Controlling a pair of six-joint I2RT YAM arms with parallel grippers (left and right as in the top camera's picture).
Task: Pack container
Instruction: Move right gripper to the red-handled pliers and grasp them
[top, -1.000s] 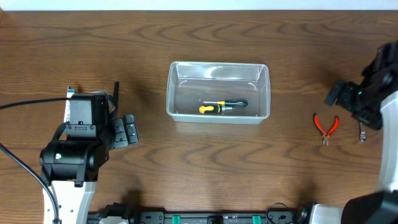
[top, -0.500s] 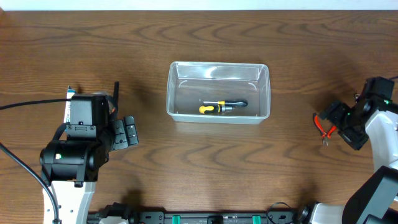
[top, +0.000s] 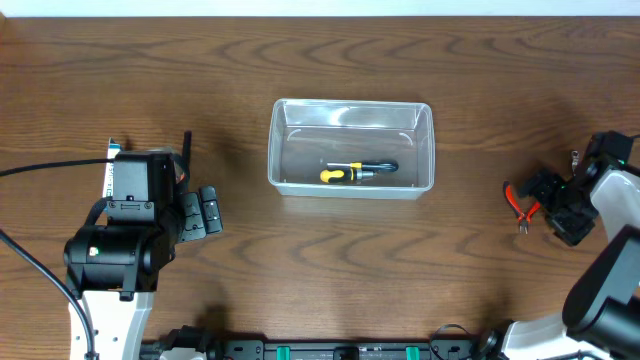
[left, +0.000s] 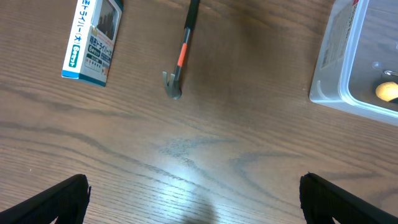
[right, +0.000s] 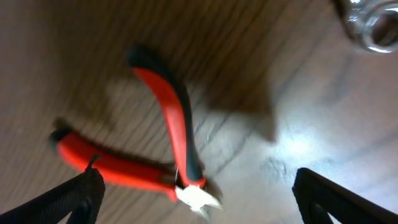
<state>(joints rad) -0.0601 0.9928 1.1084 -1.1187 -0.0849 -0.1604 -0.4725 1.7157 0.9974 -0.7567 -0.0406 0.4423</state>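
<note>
Overhead, the container (top: 350, 103) sits at the middle of the table (top: 350, 270), long side across. It is a clear plastic bin with rounded corners and a raised rim, and the wood grain shows through its thin, glossy walls. Two tools already lie on its floor, one a screwdriver (top: 357, 172) with a yellow and black handle and a dark shaft.

Well to the right lie the pliers (top: 517, 205). The right wrist view shows smooth red handles with black inner edges, splayed apart, and a pale metal nose. A second ago the right gripper (top: 545, 205) was up near the far right edge, clear of them. It has now dropped down over them. Its fingers are spread wide, one on each side of the pliers, and have hold of nothing yet. I judge the next item is about to be picked up, so the packing is only partly done. The slick handles and splayed shape may call for a grip near the pivot.

A blurred, shiny object (right: 367, 25) lies at the corner of that view; I cannot tell what it is.

The left gripper (left: 199, 202) hangs high over bare wood left of the container, wide open and empty. Beyond it lie a slim black tool (left: 180, 53) with an orange band and a blue-and-white box (left: 93, 40), made of printed card.
</note>
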